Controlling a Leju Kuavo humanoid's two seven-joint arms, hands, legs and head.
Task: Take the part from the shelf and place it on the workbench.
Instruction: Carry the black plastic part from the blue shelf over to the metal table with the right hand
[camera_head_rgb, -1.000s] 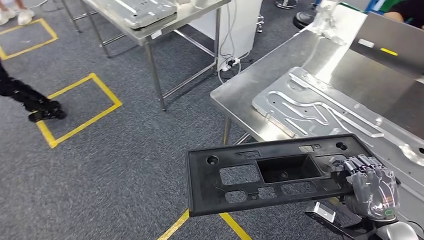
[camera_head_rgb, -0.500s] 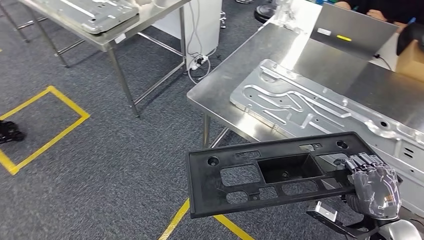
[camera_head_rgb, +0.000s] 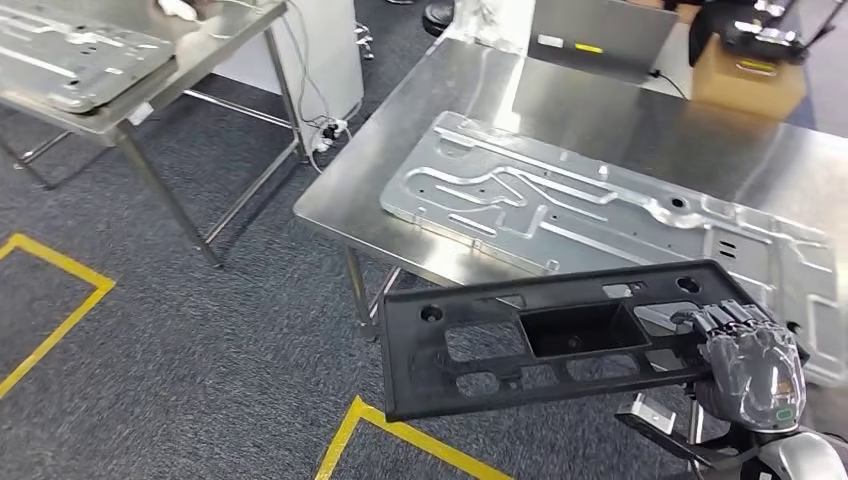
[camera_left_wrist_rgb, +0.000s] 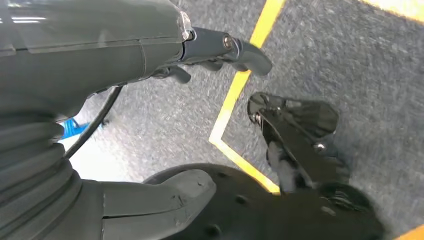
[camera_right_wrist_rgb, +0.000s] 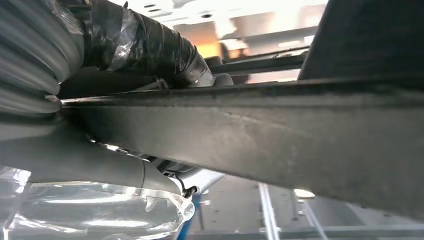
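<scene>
Now right hand grips one end of part; its long overhang could tilt, perhaps clipping bench edge. Left hand holds nothing, fingers apart.

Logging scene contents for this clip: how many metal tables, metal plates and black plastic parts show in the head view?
Metal tables: 2
Metal plates: 2
Black plastic parts: 1, held by the right hand
Total: 5

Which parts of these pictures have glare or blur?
Head view: sharp, with bright glare on the far end of the workbench. Left wrist view: the floor and yellow tape are smeared. Right wrist view: the part is close and soft; the background is overexposed.
</scene>
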